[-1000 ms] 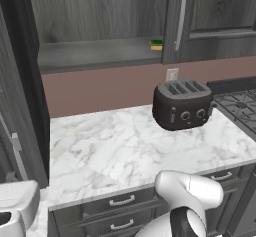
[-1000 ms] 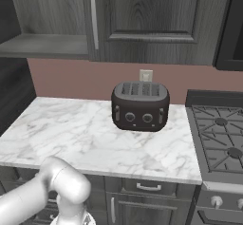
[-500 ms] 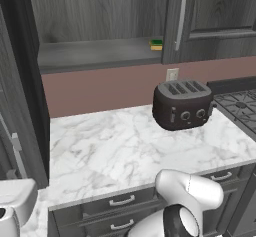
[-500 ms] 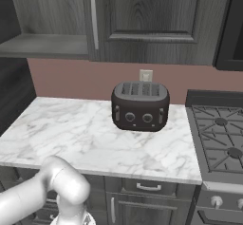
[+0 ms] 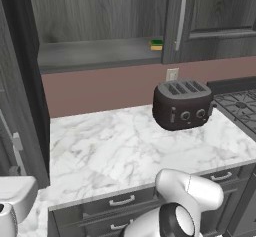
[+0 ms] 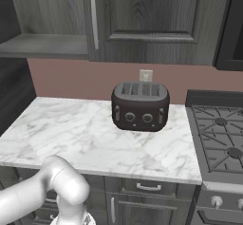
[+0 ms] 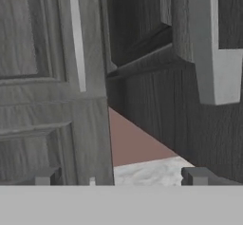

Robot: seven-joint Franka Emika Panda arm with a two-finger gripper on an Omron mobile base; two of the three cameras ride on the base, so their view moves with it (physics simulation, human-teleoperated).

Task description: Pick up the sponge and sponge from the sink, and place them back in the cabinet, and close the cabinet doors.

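White marble countertop (image 5: 115, 151) below dark grey wood-grain wall cabinet (image 5: 100, 56), left door swung open. Black toaster (image 5: 181, 105) near stove (image 6: 218, 138). Green-topped yellow sponge (image 5: 156, 45) on cabinet shelf. Claw (image 7: 118, 181) fingers spread wide, empty.

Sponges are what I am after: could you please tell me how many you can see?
1: a green and yellow sponge on the open cabinet shelf, at its right end beside the door. The second may be hidden.
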